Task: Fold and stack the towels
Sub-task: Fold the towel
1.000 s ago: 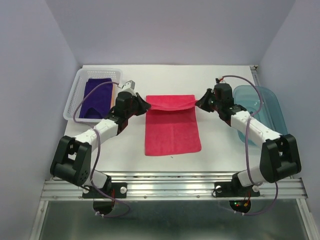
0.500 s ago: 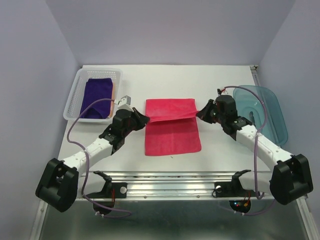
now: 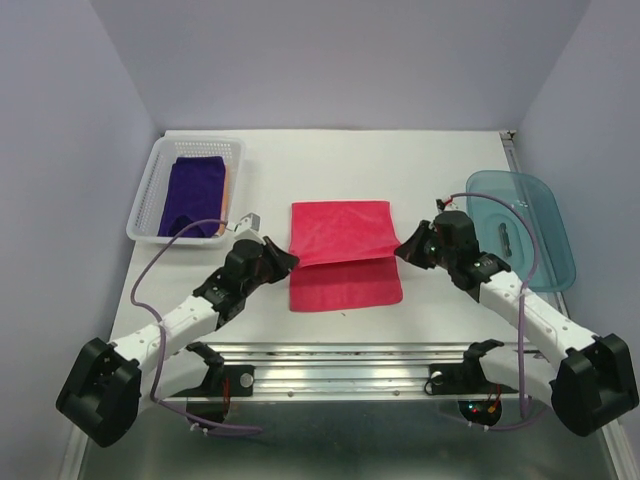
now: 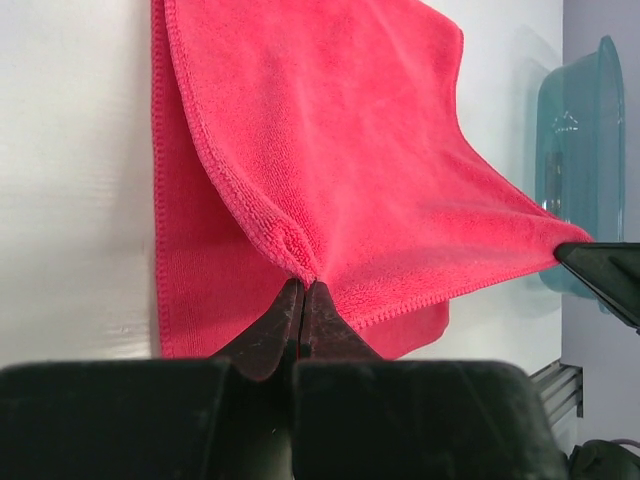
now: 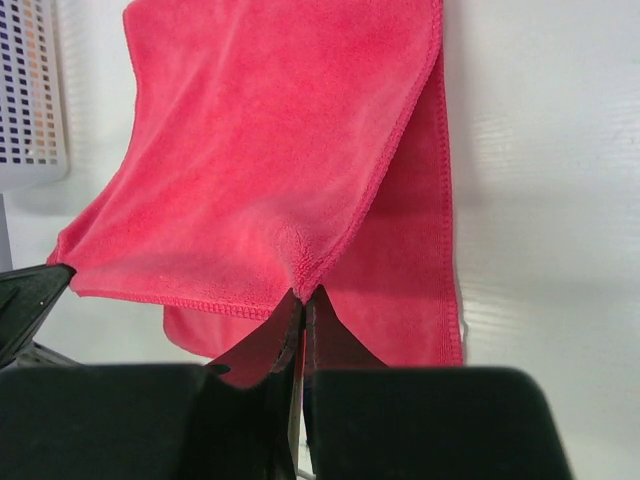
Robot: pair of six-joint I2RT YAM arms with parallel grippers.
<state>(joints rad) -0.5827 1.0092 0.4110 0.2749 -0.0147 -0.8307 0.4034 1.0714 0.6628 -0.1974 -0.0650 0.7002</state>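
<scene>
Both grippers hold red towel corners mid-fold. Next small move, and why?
The left gripper and right gripper pinch the lifted edge of the pink-red towel, short of its near edge; lower layer shows. Probably draw both corners there, then lower.

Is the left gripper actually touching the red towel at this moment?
Touching. In the left wrist view the left gripper has its jaws pinched shut on a corner of the red towel, with cloth bunched between the tips.
</scene>
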